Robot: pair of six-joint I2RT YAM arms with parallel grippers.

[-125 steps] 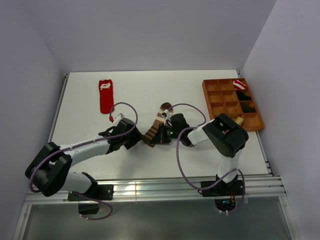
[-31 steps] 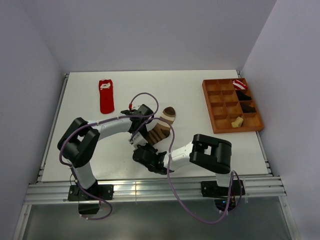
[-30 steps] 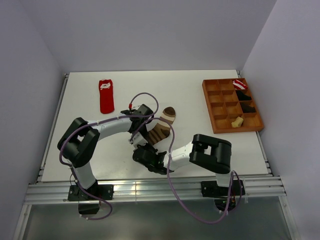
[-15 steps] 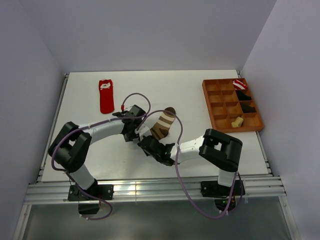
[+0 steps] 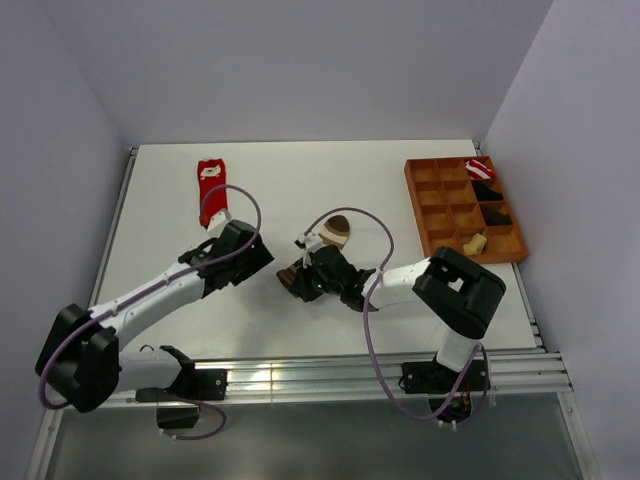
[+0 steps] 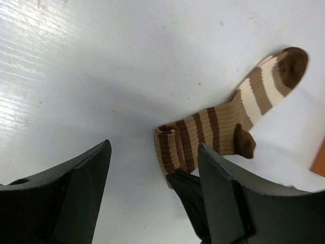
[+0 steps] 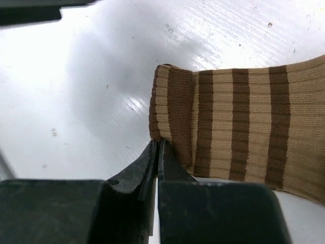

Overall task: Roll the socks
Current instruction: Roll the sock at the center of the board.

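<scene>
1. Striped sock [image 5: 333,232] [image 6: 213,127] [image 7: 238,122]: brown and tan. It lies near the middle of the white table [image 5: 350,170], with its dark toe pointing to the far side. The near end is folded over on itself into a short thick fold. The heel shows as a dark patch in the left wrist view.
2. Right gripper [image 5: 303,278] [image 7: 157,147] [image 6: 185,190]: the jaws are pressed tight together and held low at the table. The tips touch the corner of the sock's folded end. I cannot tell whether any fabric is caught between them.
3. Left gripper [image 5: 258,258] [image 6: 153,150]: spread wide and holding nothing. It sits just left of the striped sock and apart from it. Its black fingers [image 6: 81,193] frame bare table, with the fold just ahead of them.
4. Red sock [image 5: 211,185]: flat on the far left of the table, with a white mark near its far end. It is well apart from the right gripper, and a purple cable [image 5: 235,195] crosses its near end.
5. Mustard-yellow sock [image 5: 474,243]: small and bunched, in a compartment of the tray's near row.
6. Tray [image 5: 410,190]: orange-brown with a grid of compartments, at the table's right edge.
7. Red-and-white bundle [image 5: 479,168]: rolled, in the tray's far right corner.
8. Black bundles [image 5: 487,192]: in the right-hand compartments, nearer than the red-and-white one.
</scene>
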